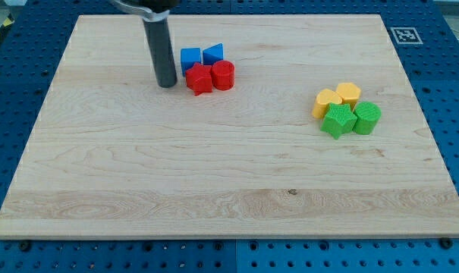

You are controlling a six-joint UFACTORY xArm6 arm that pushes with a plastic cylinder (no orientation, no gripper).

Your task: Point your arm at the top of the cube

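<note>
A blue cube [190, 58] sits on the wooden board [176, 174] near the view's top, with a blue wedge-like block [213, 54] touching its right side. Just below them lie a red star-shaped block [199, 79] and a red cylinder [223, 75], packed together. My tip [167, 84] rests on the board just left of this cluster, a small gap from the red star and slightly below the blue cube's left side. The rod rises from the tip to the view's top edge.
On the view's right lies a second cluster: a yellow heart-shaped block [327, 101], a yellow hexagonal block [349, 93], a green star-shaped block [339, 120] and a green cylinder [367, 117]. A black-and-white marker [404, 34] is at the board's top right corner.
</note>
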